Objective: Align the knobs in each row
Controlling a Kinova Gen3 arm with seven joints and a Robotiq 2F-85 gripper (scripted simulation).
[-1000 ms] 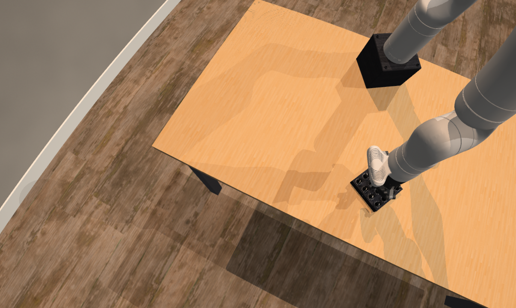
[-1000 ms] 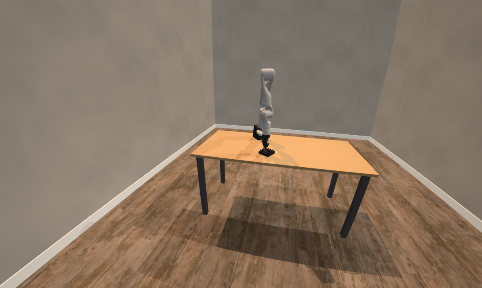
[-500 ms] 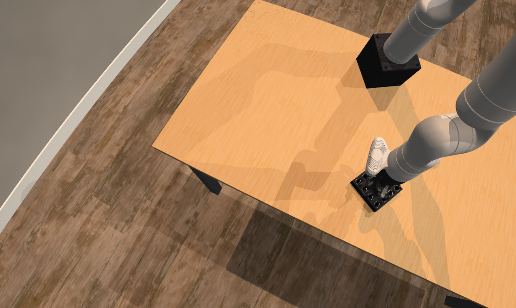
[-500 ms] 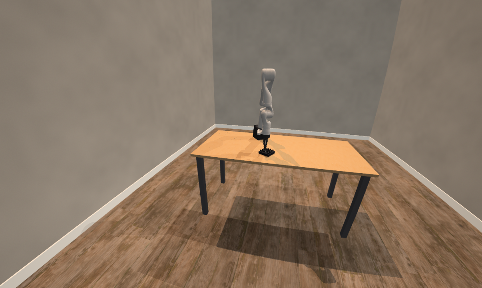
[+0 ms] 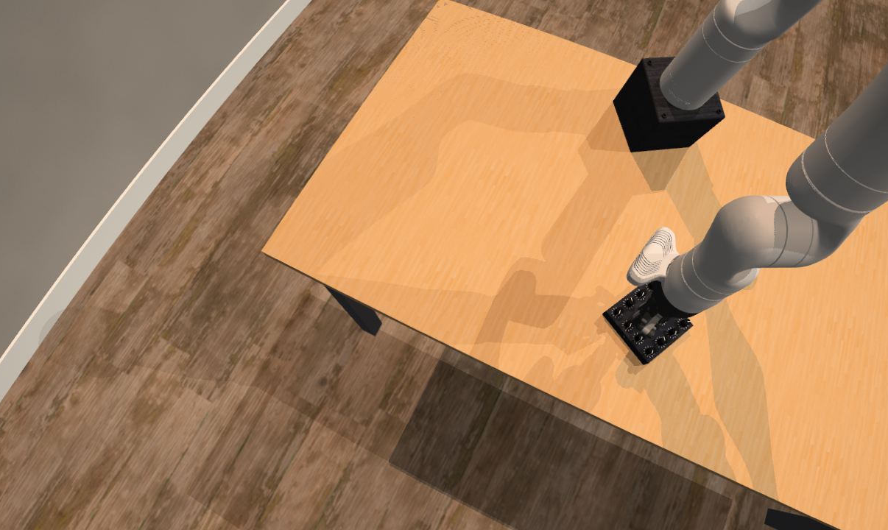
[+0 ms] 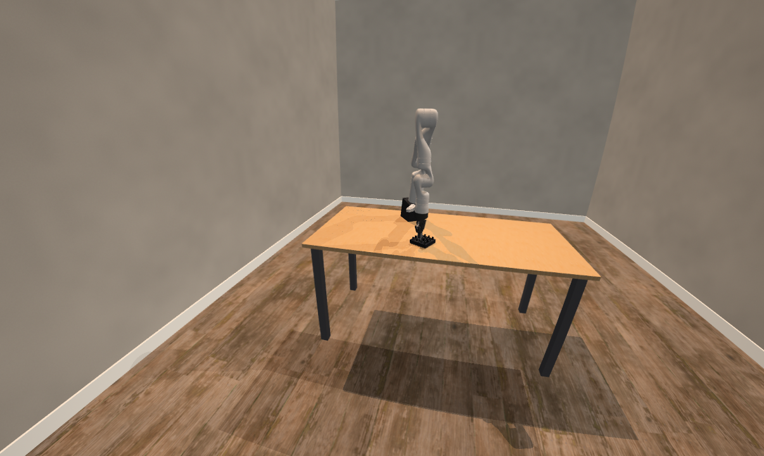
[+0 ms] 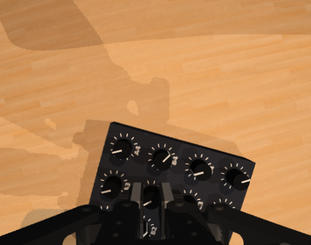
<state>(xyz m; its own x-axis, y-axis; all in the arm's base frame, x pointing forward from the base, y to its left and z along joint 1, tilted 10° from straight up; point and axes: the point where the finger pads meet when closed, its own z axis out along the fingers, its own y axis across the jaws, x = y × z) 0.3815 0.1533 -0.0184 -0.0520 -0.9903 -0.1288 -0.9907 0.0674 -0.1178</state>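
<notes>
The knob box (image 5: 633, 347) (image 6: 422, 244) (image 7: 179, 151) stands on the table. My gripper (image 5: 650, 324) (image 6: 420, 233) (image 7: 151, 196) is shut on knob B3 (image 7: 151, 198), whose line points to the lower left in the wrist view. There the lines of knob A4 (image 7: 122, 148) and knob A3 (image 7: 111, 186) point left, slightly down. The line of knob B4 (image 7: 162, 159) points to the upper right. The line of knob C4 (image 7: 200, 169) points left and slightly down; that of knob D4 (image 7: 237, 178) points right. My fingers partly hide knobs C3 and B2; most knobs 1 and 2 are hidden.
The table (image 5: 487, 197) (image 6: 503, 244) (image 7: 230, 85) extends around the box, with its edge beyond the box in the top view. The black arm base (image 5: 651, 125) stands farther back. Neighbouring knobs stand close to both fingers. Arm shadows cross the table.
</notes>
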